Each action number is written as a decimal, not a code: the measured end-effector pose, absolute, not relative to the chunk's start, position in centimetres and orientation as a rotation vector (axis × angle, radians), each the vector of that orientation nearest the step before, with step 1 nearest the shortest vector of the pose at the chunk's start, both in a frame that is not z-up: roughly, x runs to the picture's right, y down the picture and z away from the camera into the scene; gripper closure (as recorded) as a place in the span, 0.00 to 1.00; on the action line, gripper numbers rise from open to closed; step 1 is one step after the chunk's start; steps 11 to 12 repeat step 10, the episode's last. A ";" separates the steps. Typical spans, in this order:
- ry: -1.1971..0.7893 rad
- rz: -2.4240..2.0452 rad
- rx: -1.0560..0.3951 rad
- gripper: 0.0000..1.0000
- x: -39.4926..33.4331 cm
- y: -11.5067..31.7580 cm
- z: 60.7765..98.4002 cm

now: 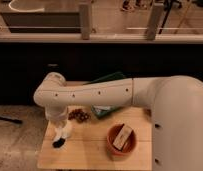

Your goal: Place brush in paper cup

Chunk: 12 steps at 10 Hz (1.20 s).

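My white arm reaches from the right across the wooden table point(90, 150) and bends down at the left. The gripper point(59, 131) hangs over the table's left part, mostly hidden by the wrist. A white shape that may be the paper cup point(66, 130) sits right beside the gripper, touching or nearly so. A small black thing, likely the brush point(58, 143), lies or hangs just below the gripper near the table surface. I cannot tell whether the gripper holds it.
A terracotta bowl point(115, 144) holding a tan card stands at the table's front right. A dark reddish cluster point(78, 115) lies at mid table. A green tray point(109, 80) lies behind under the arm. The left table edge is close to the gripper.
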<state>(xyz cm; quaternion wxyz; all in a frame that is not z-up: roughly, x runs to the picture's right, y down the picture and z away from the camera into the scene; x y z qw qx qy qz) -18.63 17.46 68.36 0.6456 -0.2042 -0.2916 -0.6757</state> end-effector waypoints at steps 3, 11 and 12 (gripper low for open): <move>-0.658 -1.519 -0.490 1.00 -17.7 18.1 68.6; -0.649 -1.490 -0.540 1.00 -16.4 19.1 70.2; -0.649 -1.490 -0.540 1.00 -16.4 19.1 70.2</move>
